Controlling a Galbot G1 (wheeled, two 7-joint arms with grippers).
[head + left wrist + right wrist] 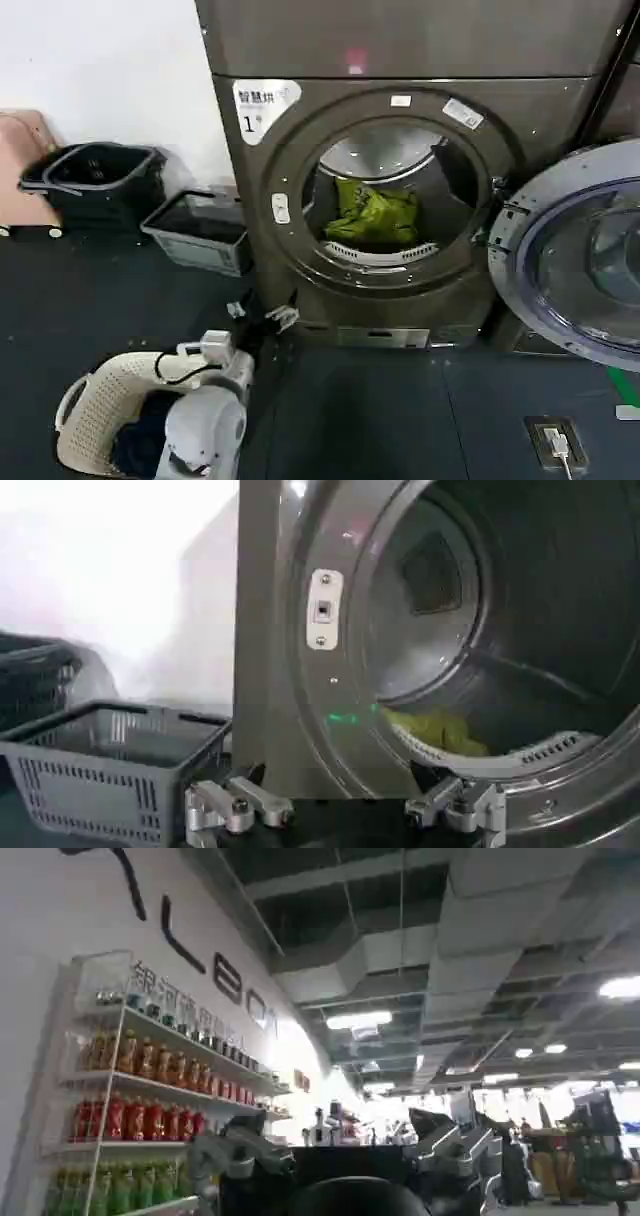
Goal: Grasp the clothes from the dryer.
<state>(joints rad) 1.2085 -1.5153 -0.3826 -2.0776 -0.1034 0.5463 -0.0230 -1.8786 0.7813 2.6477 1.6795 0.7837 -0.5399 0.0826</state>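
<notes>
Bronze-grey casing identified the dryer (400, 200), white label marked "1" at its upper left, standing on the dark floor (400, 410). Its silver-rimmed glass door (580, 265) stood swung fully open to the right. The clothes (375, 215), a bright yellow-green folded bundle, lay inside the drum at the bottom of the round port, well behind the rim.

Head view recorded the left arm low before the machine's lower left corner, with the left hand (262, 318) just off the front panel and outside the port. A white laundry basket (100, 405) holding dark clothing sat beside that arm; a grey crate (198, 235) and a black bin (95, 180) stood against the wall.

Left wrist view added the close detail: the left hand (345, 805) had its fingers (235, 805) spread wide, held nothing and touched nothing, and the bundle showed beyond them past the port's lip.

Right wrist view pointed elsewhere, at a ceiling and a shelf of bottles (150, 1108); the right hand (345, 1158) there was spread wide and empty.
</notes>
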